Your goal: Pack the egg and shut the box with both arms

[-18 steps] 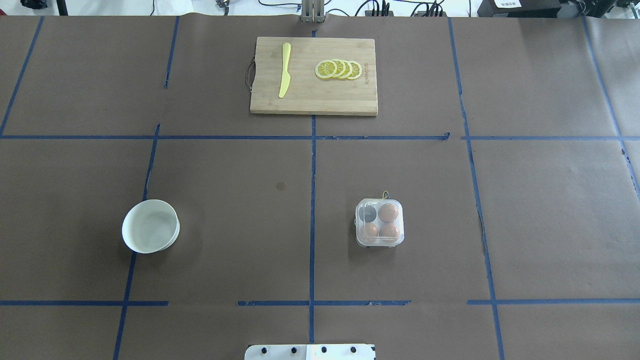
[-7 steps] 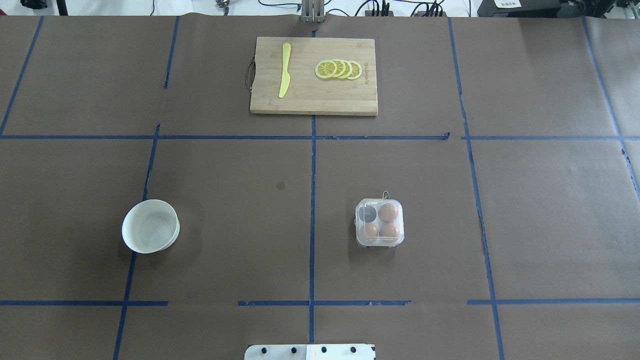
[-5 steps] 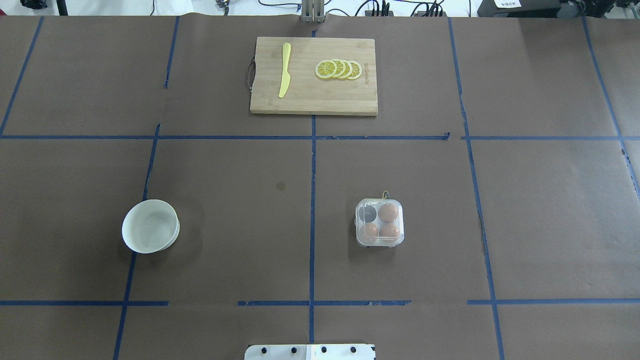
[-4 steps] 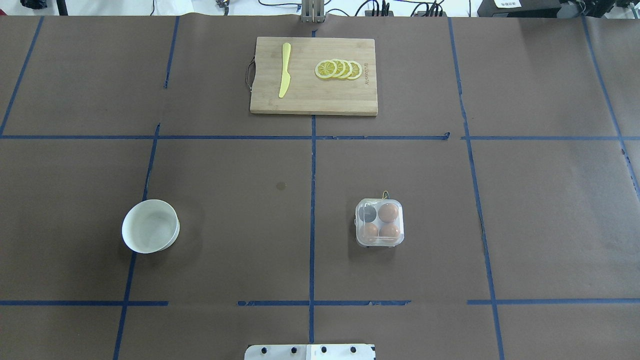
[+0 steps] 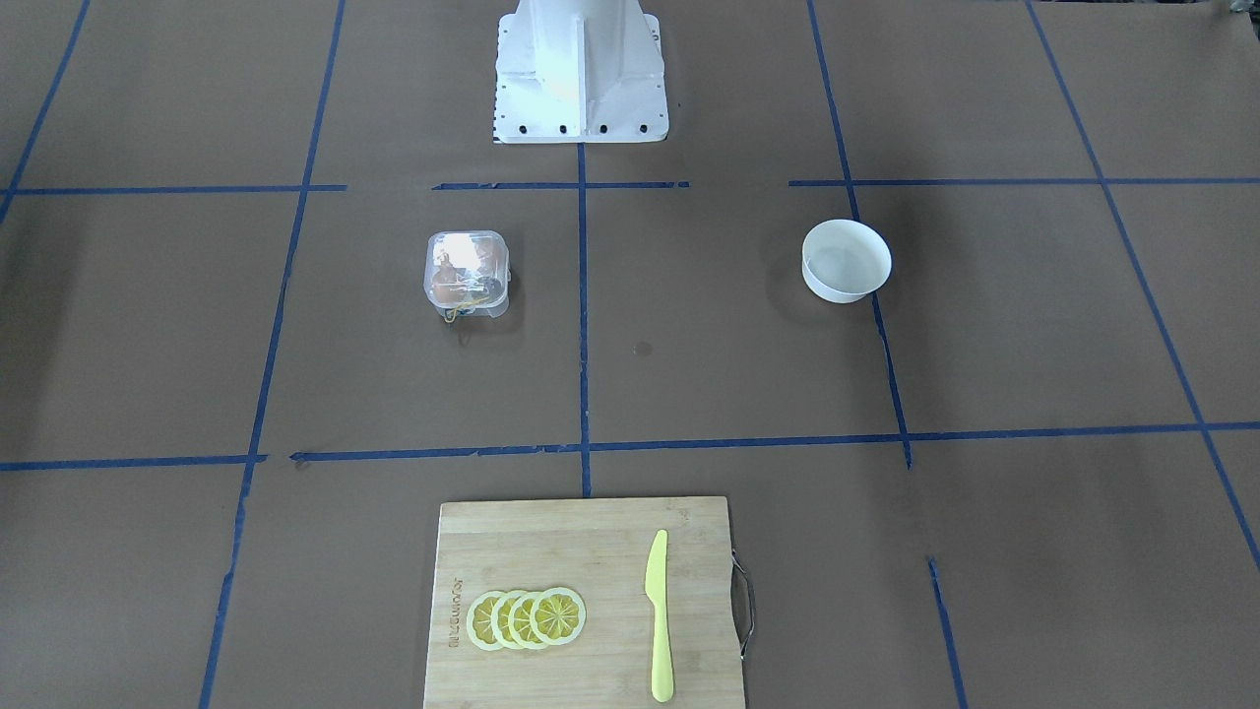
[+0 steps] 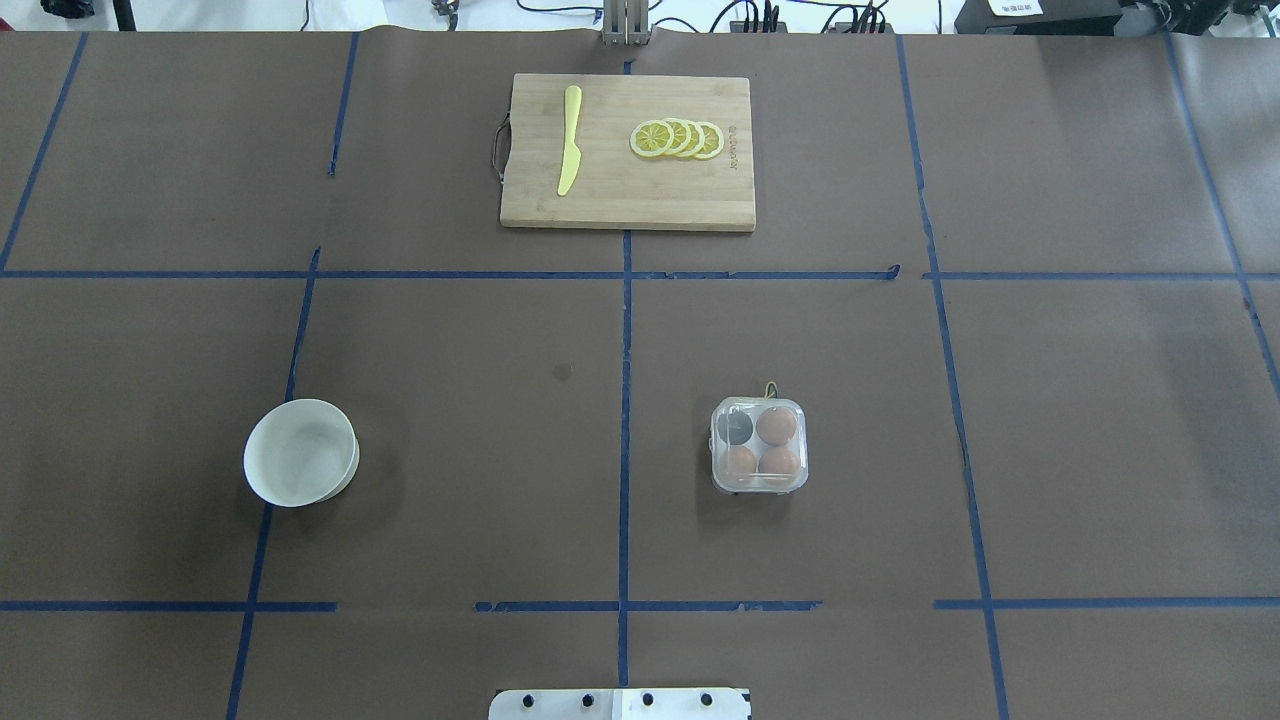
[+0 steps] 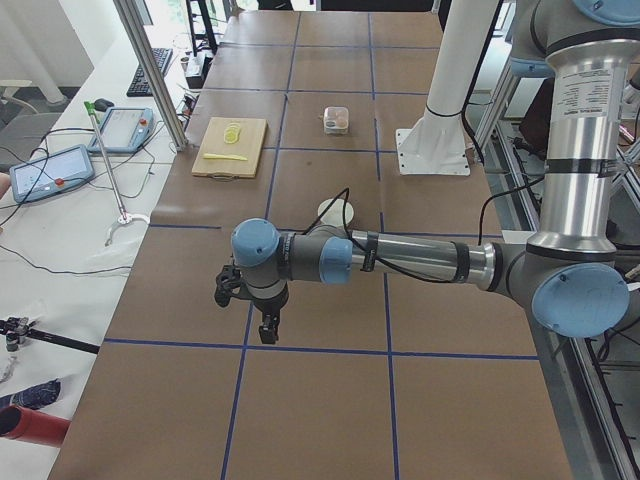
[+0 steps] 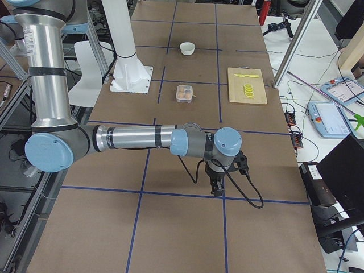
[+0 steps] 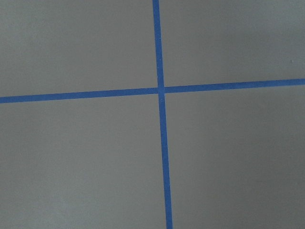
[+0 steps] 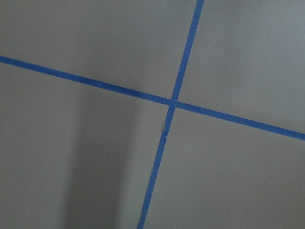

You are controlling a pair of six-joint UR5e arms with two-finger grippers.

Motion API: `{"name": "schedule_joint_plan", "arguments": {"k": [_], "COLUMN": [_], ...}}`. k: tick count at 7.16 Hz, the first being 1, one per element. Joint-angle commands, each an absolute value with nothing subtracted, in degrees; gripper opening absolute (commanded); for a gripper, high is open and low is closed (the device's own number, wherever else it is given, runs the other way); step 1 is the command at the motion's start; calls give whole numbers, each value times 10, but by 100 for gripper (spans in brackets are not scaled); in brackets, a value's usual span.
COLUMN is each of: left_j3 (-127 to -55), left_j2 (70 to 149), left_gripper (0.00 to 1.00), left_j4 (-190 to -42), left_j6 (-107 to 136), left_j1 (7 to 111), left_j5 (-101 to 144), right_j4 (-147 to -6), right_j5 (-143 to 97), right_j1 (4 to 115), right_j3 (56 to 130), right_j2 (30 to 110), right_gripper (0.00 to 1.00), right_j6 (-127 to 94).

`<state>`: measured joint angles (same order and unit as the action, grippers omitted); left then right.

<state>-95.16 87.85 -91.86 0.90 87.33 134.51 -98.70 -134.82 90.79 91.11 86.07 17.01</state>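
Well apart from both sets of jaws, roughly between them on the counter (image 6: 500,330), box (image 6: 759,445) with three eggs (image 6: 777,425) in its cells, left arm (image 7: 420,260) and right arm (image 8: 136,137) hanging jaws above tape crosses (image 9: 160,89), released or clenched: cannot tell.

- Table (image 6: 1100,400): covered edge to edge in brown paper.
- Blue tape lines (image 6: 625,330) on the paper form a grid of rectangles; several strips are broken or ragged at the ends.
- Aluminium post (image 7: 150,70) stands at the table's long edge on the operators' side.
- White bench (image 7: 60,240) runs along that same edge and carries two tablet pendants (image 7: 47,172) and loose black cables (image 7: 40,265).
- White chair (image 8: 85,62) stands off the opposite long edge.
- Light: even and diffuse, with only soft shadows on the paper.
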Motion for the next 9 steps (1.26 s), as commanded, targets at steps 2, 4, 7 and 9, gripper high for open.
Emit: {"name": "schedule_joint_plan", "arguments": {"k": [2, 4, 7, 9], "left_j3": [-955, -955, -952, -954], "left_j2": [869, 879, 879, 918], "left_gripper": [100, 100, 100, 100], "left_j4": [-948, -943, -942, -852], "left_j6": [11, 11, -35, -60], "left_j1": [874, 874, 876, 877], "left_j5": [1344, 1343, 1326, 1318], "right_j4": [-987, -987, -987, -987], "right_j5": [-1347, -1347, -1347, -1347], "right_j1": [908, 908, 908, 908], "right_j3": [909, 909, 910, 910], "right_j2": [861, 861, 861, 861], "right_gripper": [100, 100, 100, 100], "right_j6": [170, 170, 170, 170]}}
